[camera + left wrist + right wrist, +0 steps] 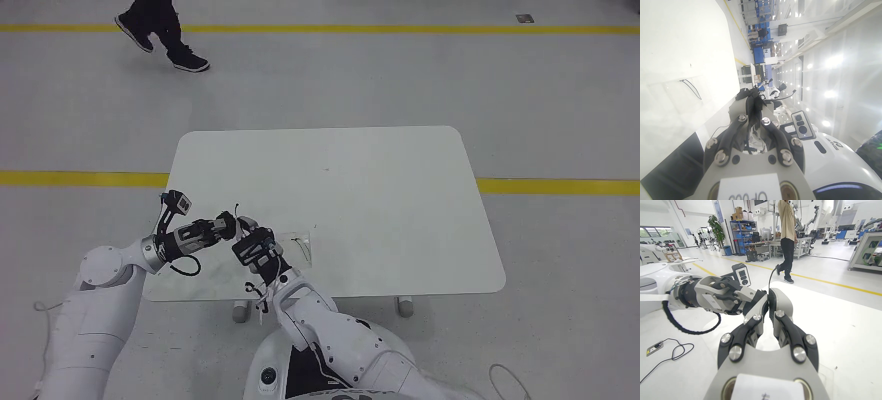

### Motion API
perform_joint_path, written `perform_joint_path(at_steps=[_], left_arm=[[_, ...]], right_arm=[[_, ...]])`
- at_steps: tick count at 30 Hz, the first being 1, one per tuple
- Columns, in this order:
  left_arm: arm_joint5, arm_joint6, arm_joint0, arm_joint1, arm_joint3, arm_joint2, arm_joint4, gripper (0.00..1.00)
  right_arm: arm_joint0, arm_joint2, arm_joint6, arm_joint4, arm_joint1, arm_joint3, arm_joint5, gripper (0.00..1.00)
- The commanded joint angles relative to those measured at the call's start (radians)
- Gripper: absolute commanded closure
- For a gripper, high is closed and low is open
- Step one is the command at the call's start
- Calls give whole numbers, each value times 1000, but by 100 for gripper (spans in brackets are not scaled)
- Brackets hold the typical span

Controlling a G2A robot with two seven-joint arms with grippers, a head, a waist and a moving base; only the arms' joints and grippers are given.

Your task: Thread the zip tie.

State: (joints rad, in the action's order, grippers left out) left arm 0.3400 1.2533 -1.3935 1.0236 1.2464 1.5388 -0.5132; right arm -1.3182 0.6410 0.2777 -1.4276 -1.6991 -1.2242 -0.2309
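Right gripper (769, 298) clamps the zip tie (769, 279) at 8 o'clock on the table (400, 200); left gripper (753, 100) closed alongside; no loop yet, threading remains

White bench (400, 200) under the left tool (226, 228) and right tool (250, 243). Most of its top runs beyond and to the right of them. Clear tray (298, 246) lies flat on the bench, just right of the right tool. Yellow floor line (560, 186) passes beyond both tools, a second one (400, 28) farther out. Floor socket plate (654, 346) with looped black cable (677, 349) is off the bench edge, below the left tool's side. Blue shelving (743, 236) and potted plant (714, 228) stand well beyond it.
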Motion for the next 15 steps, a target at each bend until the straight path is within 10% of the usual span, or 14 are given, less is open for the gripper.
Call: perform_joint_path(at_steps=[1, 13, 15], left_arm=[[0, 0, 0, 0, 0, 0, 0, 100], [0, 0, 0, 0, 0, 0, 0, 100], [0, 0, 0, 0, 0, 0, 0, 100]], right_arm=[[1, -1, -1, 0, -1, 2, -1, 100], [4, -3, -4, 0, -2, 5, -8, 100], [3, -3, -6, 0, -1, 4, -10, 61]])
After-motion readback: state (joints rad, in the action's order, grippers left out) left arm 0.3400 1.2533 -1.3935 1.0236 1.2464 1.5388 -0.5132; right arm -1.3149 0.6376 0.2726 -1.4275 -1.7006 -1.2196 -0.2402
